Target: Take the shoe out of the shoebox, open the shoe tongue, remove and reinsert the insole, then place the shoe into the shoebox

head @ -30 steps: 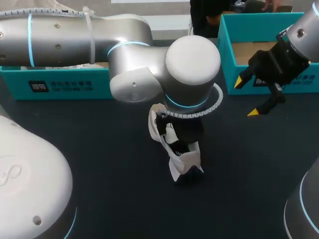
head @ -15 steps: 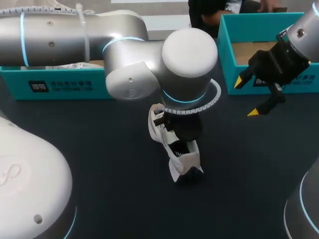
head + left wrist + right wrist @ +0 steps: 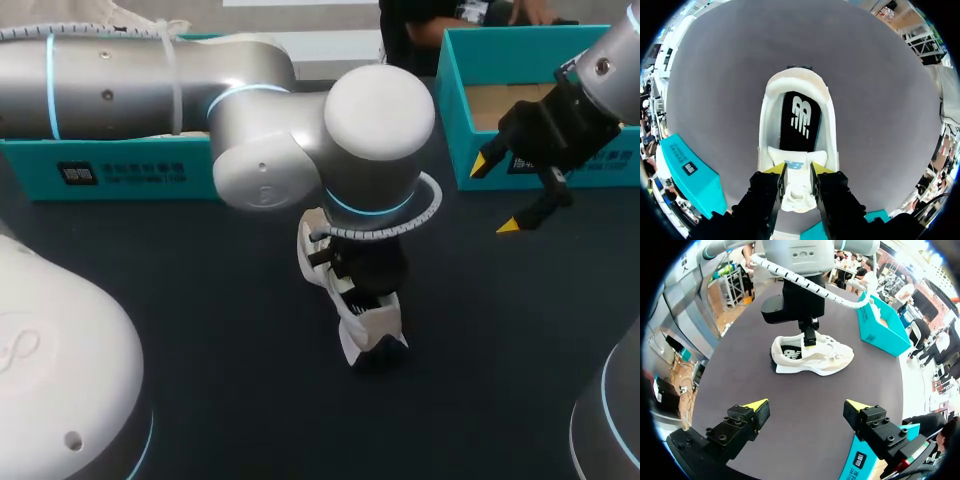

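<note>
A white and beige shoe [image 3: 352, 318] stands on the dark table under my left arm's wrist. In the left wrist view its opening shows the black insole [image 3: 800, 120] lying inside. The white tongue [image 3: 796, 176] stands up between the fingers of my left gripper [image 3: 797, 170], which is shut on it from both sides. From the right wrist view the shoe [image 3: 812, 357] lies on its sole with my left gripper [image 3: 810, 337] coming down onto its tongue. My right gripper [image 3: 495, 195] hangs open at the right, in front of a teal shoebox [image 3: 535, 165], well apart from the shoe.
A second teal box [image 3: 120, 168] stands at the back left behind my left arm. In the right wrist view one teal box [image 3: 880, 330] stands beyond the shoe and another teal box [image 3: 862, 457] lies close under my right gripper [image 3: 806, 405].
My left gripper has closed on the shoe tongue, and the left wrist has shifted slightly. The right arm has not moved.
</note>
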Controlling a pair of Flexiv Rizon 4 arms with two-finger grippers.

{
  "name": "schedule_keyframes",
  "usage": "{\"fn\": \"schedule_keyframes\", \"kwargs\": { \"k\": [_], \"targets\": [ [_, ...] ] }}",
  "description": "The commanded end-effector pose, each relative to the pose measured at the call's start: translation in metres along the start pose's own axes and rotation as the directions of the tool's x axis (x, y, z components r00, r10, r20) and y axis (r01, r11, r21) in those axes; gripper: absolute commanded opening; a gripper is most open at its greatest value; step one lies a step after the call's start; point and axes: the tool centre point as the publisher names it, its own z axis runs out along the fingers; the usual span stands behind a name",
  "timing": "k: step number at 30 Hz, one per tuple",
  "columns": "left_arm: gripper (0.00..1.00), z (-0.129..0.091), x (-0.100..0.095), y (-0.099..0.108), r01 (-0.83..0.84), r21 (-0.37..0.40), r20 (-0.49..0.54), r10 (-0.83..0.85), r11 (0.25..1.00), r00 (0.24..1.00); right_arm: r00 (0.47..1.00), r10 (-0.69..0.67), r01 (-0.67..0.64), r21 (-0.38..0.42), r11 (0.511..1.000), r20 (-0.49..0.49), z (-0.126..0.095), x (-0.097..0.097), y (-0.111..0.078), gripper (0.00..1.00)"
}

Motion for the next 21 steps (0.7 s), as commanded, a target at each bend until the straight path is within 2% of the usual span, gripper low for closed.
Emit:
{"fn": "schedule_keyframes", "kwargs": {
  "k": [1,7,10,12,13,14,15,16,17,18,19,21],
  "targets": [
    [0.31,-0.008,-0.001,0.009,0.034,0.017,-0.004,-0.034,0.999,0.999,1.000,0.001,-0.001,0.003,1.000,-0.002,0.001,-0.001,0.000,1.00],
    [0.29,-0.001,0.000,0.004,0.046,0.026,-0.030,-0.045,0.999,0.999,1.000,0.001,-0.001,0.003,1.000,-0.002,0.001,-0.001,0.000,1.00],
    [0.27,-0.008,0.001,0.003,0.124,0.013,-0.054,-0.123,0.992,0.991,1.000,0.001,-0.001,0.003,1.000,-0.002,0.001,-0.001,0.000,1.00],
    [0.29,-0.019,0.002,0.010,0.325,0.022,-0.068,-0.323,0.946,0.944,1.000,0.001,-0.001,0.003,1.000,-0.002,0.001,-0.001,0.000,1.00],
    [0.30,-0.024,0.004,0.012,0.423,0.002,-0.084,-0.421,0.906,0.903,1.000,0.001,-0.001,0.003,1.000,-0.002,0.001,-0.001,0.000,1.00],
    [0.33,-0.031,0.006,0.014,0.501,0.024,-0.068,-0.499,0.865,0.864,1.000,0.001,-0.001,0.003,1.000,-0.002,0.001,-0.001,0.000,1.00],
    [0.27,-0.037,0.009,0.012,0.521,0.049,-0.079,-0.516,0.852,0.853,1.000,0.001,-0.001,0.003,1.000,-0.002,0.001,-0.001,0.000,1.00],
    [0.30,-0.041,0.012,0.009,0.553,0.059,-0.083,-0.548,0.831,0.833,1.000,0.001,-0.001,0.003,1.000,-0.002,0.001,-0.001,0.000,1.00],
    [0.37,-0.046,0.014,0.004,0.566,0.085,-0.074,-0.561,0.820,0.825,1.000,0.001,-0.001,0.003,1.000,-0.002,0.001,-0.001,0.000,1.00],
    [0.61,-0.050,0.015,-0.003,0.547,0.100,-0.066,-0.543,0.831,0.837,1.000,0.001,-0.001,0.003,1.000,-0.002,0.001,-0.001,0.000,1.00],
    [1.00,-0.050,0.015,-0.003,0.547,0.100,-0.066,-0.543,0.831,0.837,1.000,0.001,-0.001,0.003,1.000,-0.002,0.001,-0.001,0.000,1.00],
    [1.00,-0.050,0.015,-0.003,0.547,0.100,-0.066,-0.543,0.831,0.837,1.000,0.001,-0.001,0.003,1.000,-0.002,0.001,-0.001,0.000,1.00]
  ]
}}
